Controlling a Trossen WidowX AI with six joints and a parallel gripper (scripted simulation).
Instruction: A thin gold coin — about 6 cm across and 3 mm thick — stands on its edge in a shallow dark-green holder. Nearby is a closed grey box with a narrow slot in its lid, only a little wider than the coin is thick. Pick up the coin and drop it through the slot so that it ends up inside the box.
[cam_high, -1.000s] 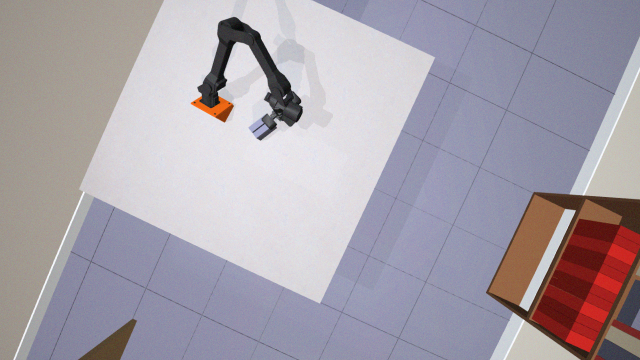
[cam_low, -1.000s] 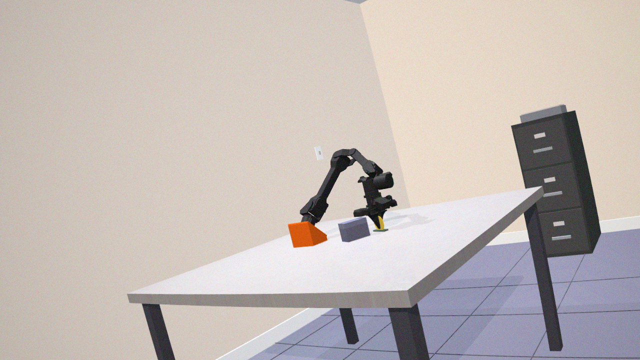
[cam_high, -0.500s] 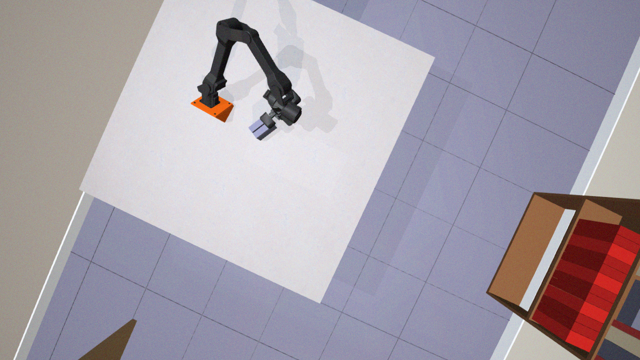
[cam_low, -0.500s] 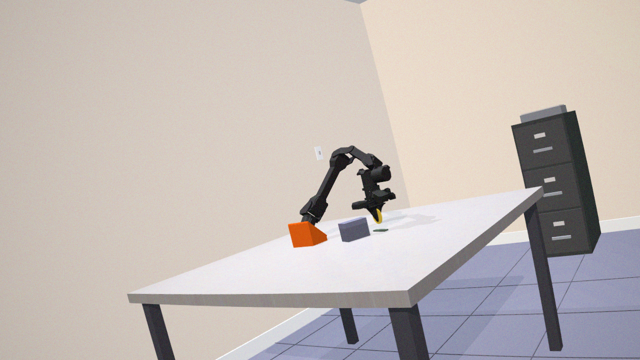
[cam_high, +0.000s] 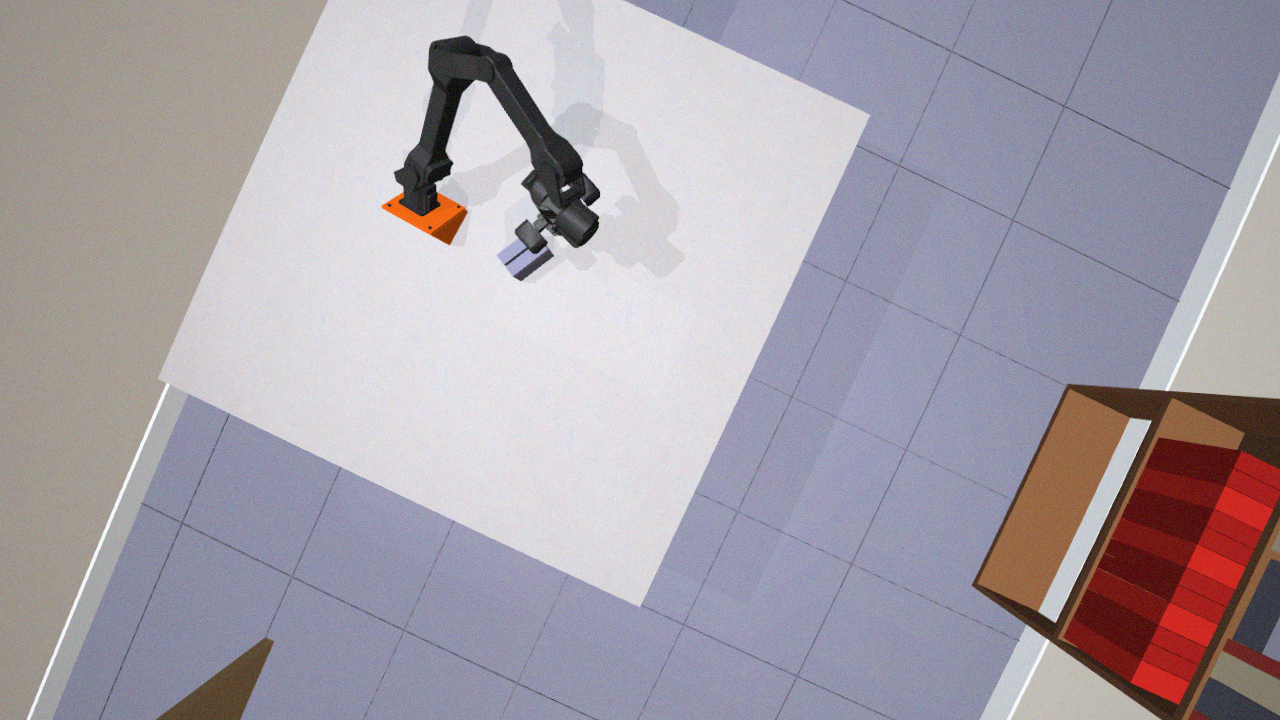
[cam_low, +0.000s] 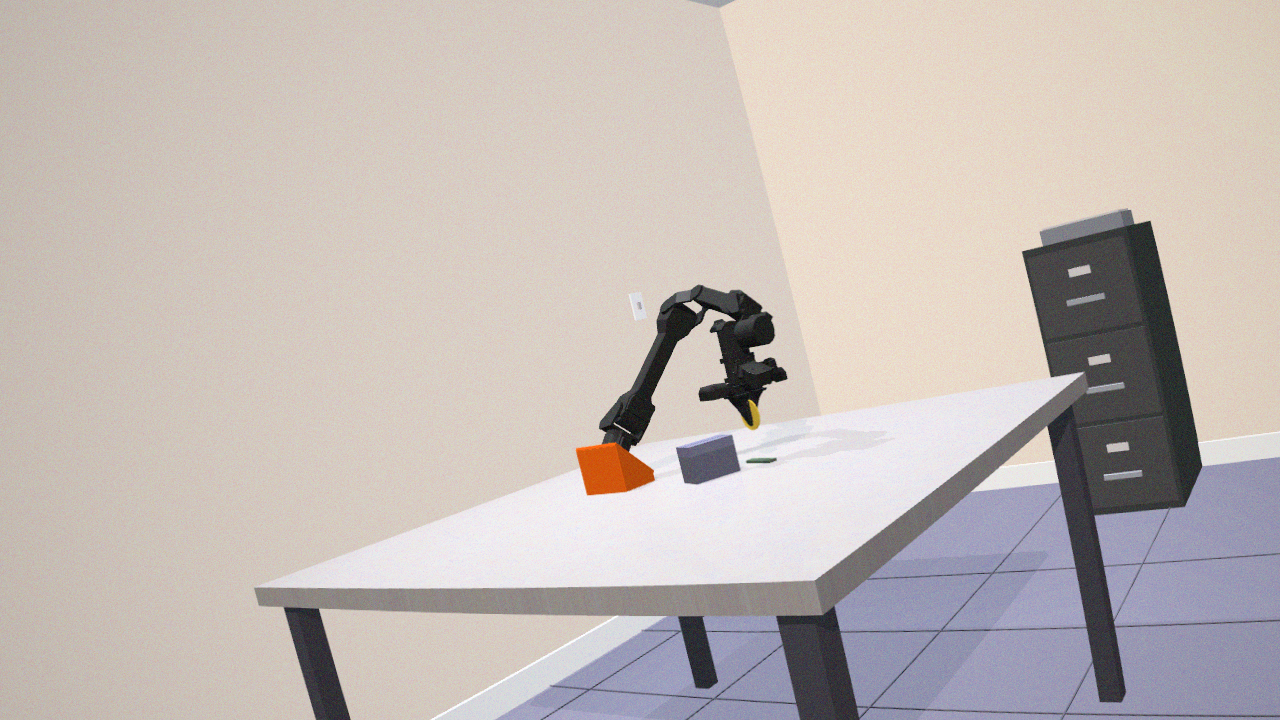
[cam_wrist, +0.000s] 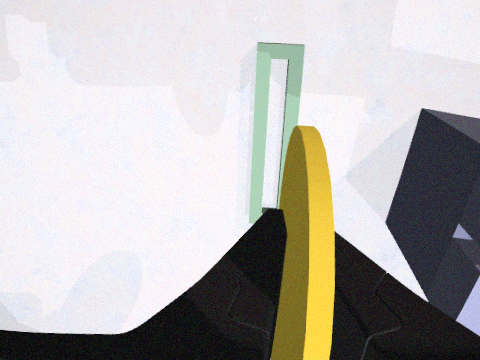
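The gold coin (cam_low: 754, 414) (cam_wrist: 320, 225) is held on edge between the fingertips of my gripper (cam_low: 750, 419), which is shut on it, above the table. In the wrist view the coin stands out past the fingertips. The green holder (cam_low: 760, 460) (cam_wrist: 295, 80) lies on the table below and is empty; its open slot shows beside the coin in the wrist view. The grey box (cam_high: 528, 260) (cam_low: 711, 460) (cam_wrist: 435, 175) stands on the table beside the holder, nearer the arm's base. Its slot shows as a dark line on the lid in the top view. The coin is hidden there.
The arm's orange base (cam_high: 429, 217) (cam_low: 608, 470) stands on the white table (cam_high: 402, 385) (cam_low: 554, 546), close to the grey box. A filing cabinet (cam_low: 1109, 358) and a bookshelf (cam_high: 1056, 501) stand away from the table.
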